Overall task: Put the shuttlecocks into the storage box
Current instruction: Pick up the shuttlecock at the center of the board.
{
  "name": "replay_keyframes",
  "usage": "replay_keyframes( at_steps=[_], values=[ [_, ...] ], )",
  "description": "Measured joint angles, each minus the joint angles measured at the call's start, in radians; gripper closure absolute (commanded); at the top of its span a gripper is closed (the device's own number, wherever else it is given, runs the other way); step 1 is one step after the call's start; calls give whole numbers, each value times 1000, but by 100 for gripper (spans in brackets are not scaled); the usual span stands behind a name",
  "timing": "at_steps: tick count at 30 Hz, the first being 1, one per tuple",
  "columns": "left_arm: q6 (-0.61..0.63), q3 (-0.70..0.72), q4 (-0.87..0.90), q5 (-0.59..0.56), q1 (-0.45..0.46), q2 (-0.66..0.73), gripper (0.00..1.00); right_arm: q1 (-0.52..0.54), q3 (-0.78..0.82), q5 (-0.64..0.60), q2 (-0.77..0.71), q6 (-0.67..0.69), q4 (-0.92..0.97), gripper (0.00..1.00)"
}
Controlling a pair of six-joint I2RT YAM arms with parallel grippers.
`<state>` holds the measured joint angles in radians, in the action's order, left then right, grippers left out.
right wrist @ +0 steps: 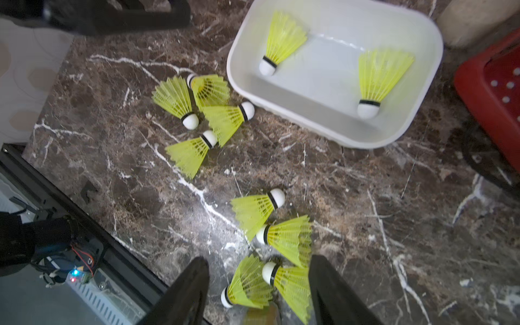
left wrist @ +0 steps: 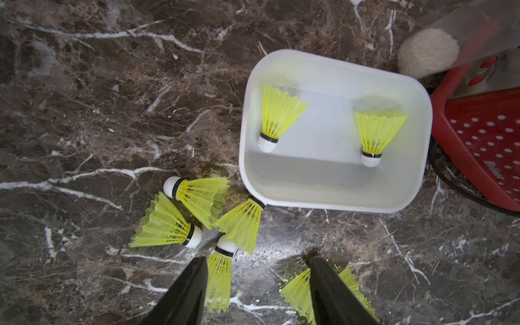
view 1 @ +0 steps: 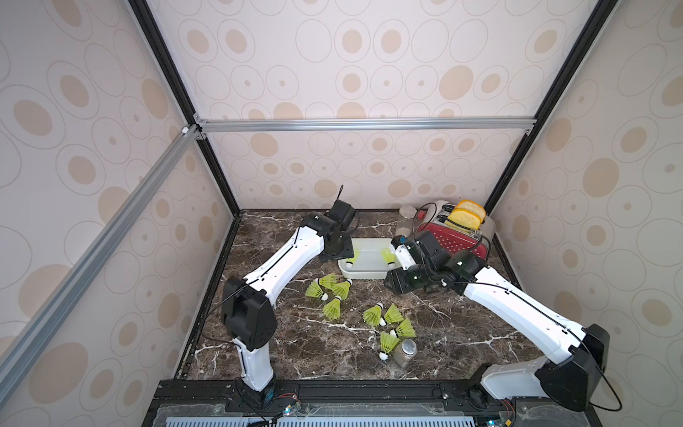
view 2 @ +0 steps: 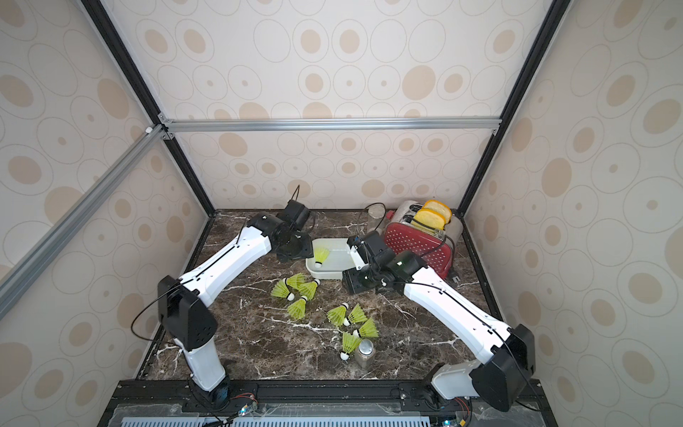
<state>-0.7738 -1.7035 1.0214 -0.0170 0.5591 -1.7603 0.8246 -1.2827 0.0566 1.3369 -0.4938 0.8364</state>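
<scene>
Two shuttlecocks (left wrist: pixel 277 112) are lying in the storage box (left wrist: pixel 323 207). Both are on their sides and well apart, so there's plenty of floor left for more. Eight are out on the tabletop (view 1: pixel 295 351).

Taking the box as centre in a top view, one bunch of four (view 1: pixel 332 308) sits at about 7 o'clock, just off its near corner, with skirts overlapping. The second bunch of four (view 1: pixel 391 315) lies at 6 o'clock, farther toward me.

The left end effector (left wrist: pixel 258 259) has its fingers spread with nothing between them. That arm is up by the box's 9 o'clock edge, looking down on the nearer bunch. The right end effector (right wrist: pixel 259 257) is also spread and empty. It is up by the 3 o'clock edge, with the second bunch right under its view. I read that as each arm lined up on its own bunch, ready for a pick.

Now the clutter. A shaker (view 1: pixel 405 353) stands at 5 o'clock of the second bunch, right against the nearest shuttlecock, so a finger coming down there could knock it over. The red toaster (view 1: pixel 452 240), with bread (view 1: pixel 467 214) in its slots, sits at 2 o'clock of the box. It is just beside the box and close to my right wrist. A jar (view 1: pixel 406 222) stands at 1 o'clock behind the box. With the skirts tangled, pinching one shuttlecock may drag its neighbour along.
</scene>
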Motion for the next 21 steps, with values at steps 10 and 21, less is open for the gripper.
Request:
replay_keyframes(
  at_steps=[10, 21],
  values=[
    [9, 473, -62, 195, 3, 476, 42, 317, 11, -215, 3, -311, 163, 37],
    [53, 768, -31, 418, 15, 926, 42, 542, -62, -322, 227, -750, 228, 40]
  ],
)
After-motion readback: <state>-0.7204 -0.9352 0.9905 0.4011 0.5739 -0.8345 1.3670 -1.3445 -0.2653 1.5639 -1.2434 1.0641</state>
